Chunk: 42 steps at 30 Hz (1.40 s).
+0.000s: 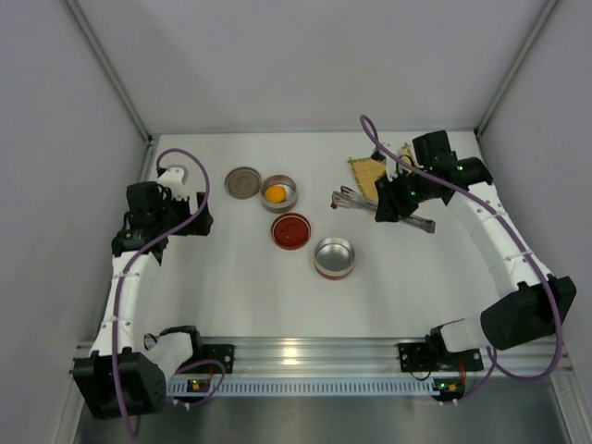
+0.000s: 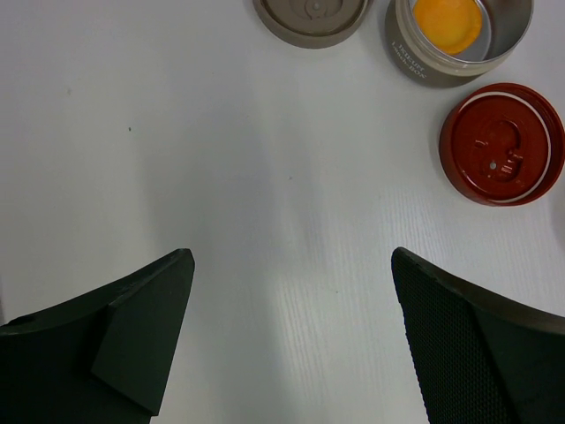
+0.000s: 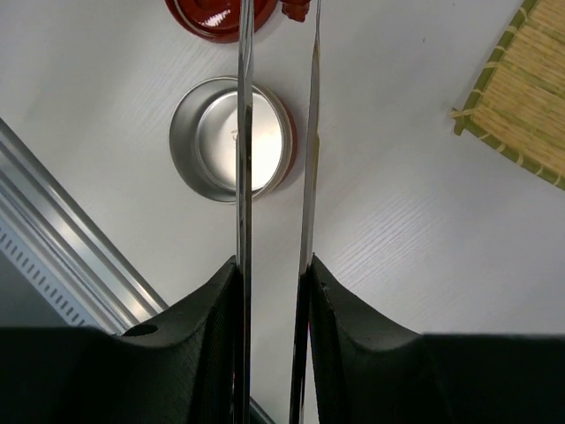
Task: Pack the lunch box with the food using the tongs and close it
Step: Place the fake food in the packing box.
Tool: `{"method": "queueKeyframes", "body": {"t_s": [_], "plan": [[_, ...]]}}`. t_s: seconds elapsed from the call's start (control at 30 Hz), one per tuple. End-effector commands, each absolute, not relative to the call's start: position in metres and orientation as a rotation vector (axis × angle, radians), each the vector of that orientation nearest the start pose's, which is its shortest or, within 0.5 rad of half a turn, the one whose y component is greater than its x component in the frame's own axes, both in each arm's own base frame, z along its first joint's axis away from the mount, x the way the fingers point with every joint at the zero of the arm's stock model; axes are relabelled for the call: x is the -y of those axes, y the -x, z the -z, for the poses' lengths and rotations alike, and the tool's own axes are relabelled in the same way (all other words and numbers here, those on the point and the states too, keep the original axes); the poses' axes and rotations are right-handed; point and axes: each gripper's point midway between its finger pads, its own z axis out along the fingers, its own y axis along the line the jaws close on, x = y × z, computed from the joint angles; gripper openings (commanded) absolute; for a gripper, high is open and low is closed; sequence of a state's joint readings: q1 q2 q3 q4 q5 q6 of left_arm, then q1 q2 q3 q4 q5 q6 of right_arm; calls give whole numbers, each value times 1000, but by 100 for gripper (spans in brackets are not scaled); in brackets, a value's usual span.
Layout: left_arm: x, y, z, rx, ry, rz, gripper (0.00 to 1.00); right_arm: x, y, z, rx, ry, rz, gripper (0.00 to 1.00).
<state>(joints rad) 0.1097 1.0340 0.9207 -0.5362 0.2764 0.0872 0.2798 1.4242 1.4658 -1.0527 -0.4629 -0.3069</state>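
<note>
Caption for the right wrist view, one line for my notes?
Right gripper clamps the tongs, their arms reaching over an empty metal bowl toward a red lid, bamboo mat at frame edge.

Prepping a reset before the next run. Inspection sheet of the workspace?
Surface: white table, one tiny dark speck.
Job's things: tongs held above the table; orange food piece in the tan-walled bowl; steel bowl empty; red lid and grey-brown lid lying off the bowls.
Clutter: bamboo mat, far right.
Grippers: left gripper open, holding nothing; right gripper shut on the tongs.
Cables: purple cables, one looping along each arm.
Surroundings: plain walls; aluminium rail at the near edge.
</note>
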Motion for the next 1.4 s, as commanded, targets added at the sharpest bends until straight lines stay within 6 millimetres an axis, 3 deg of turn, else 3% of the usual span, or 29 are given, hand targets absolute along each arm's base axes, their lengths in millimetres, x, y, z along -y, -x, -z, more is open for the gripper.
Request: {"method": "queueKeyframes", "body": {"t_s": [0.0, 0.23, 0.63, 0.83, 1.07, 1.13, 1.2, 1.37], "plan": [[7, -309, -215, -2128, -150, 156, 99, -149, -247, -235, -2329, 1001, -619, 16], [7, -308, -209, -2146, -153, 157, 98, -146, -204, -212, -2380, 1149, -694, 15], [8, -305, -210, -2148, -164, 160, 99, -148, -174, -180, -2458, 1302, -720, 14], [9, -304, -208, -2154, -168, 168, 98, -153, -170, -164, -2506, 1348, -705, 14], [11, -303, -204, -2166, -180, 181, 98, -157, -180, -154, -2527, 1339, -659, 15], [12, -302, -204, -2164, -182, 186, 98, -158, -184, -150, -2536, 1332, -649, 18], [13, -302, -202, -2169, -188, 192, 99, -159, -188, -148, -2536, 1319, -638, 28], [15, -300, -198, -2173, -189, 204, 98, -164, -199, -160, -2495, 1288, -618, 36]]}}
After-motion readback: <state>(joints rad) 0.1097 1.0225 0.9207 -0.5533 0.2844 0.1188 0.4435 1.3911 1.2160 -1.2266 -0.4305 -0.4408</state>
